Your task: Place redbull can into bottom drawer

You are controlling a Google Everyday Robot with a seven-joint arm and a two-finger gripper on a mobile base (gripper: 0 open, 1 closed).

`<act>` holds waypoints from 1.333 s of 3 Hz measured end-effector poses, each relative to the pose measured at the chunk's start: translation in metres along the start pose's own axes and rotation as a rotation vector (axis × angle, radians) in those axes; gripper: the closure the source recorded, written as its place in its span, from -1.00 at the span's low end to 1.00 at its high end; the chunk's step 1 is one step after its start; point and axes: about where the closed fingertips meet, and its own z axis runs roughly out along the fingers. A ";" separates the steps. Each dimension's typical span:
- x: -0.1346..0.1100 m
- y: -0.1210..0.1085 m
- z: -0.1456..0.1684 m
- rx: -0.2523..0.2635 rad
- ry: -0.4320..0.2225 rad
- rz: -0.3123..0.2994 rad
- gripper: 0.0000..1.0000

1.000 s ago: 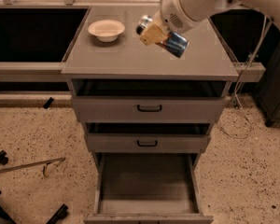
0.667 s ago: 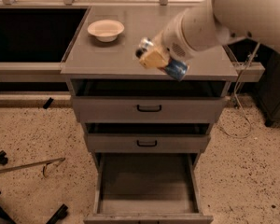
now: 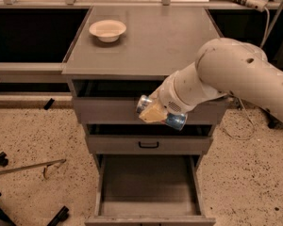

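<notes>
My gripper [image 3: 153, 112] is shut on the redbull can [image 3: 175, 121], a slim blue-and-silver can held on its side. It hangs in front of the top drawer face, below the cabinet top's front edge. One silver end shows left of the yellowish fingers [image 3: 153, 113], the blue end to their right. The bottom drawer [image 3: 148, 213] is pulled open below, a wide grey tray with nothing in it. The can is well above it, a little right of its middle.
A cream bowl [image 3: 107, 30] sits on the grey cabinet top [image 3: 151, 46] at the back left. The middle drawer [image 3: 148, 145] is shut, with a black handle. Black stands and a thin rod [image 3: 26, 167] lie on the speckled floor at left. A cable hangs at right.
The arm has moved forward and down with the can, from over the cabinet top to in front of the top drawer face. The bowl and drawers have not moved.
</notes>
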 end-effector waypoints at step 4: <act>0.110 0.071 0.088 0.017 -0.017 0.165 1.00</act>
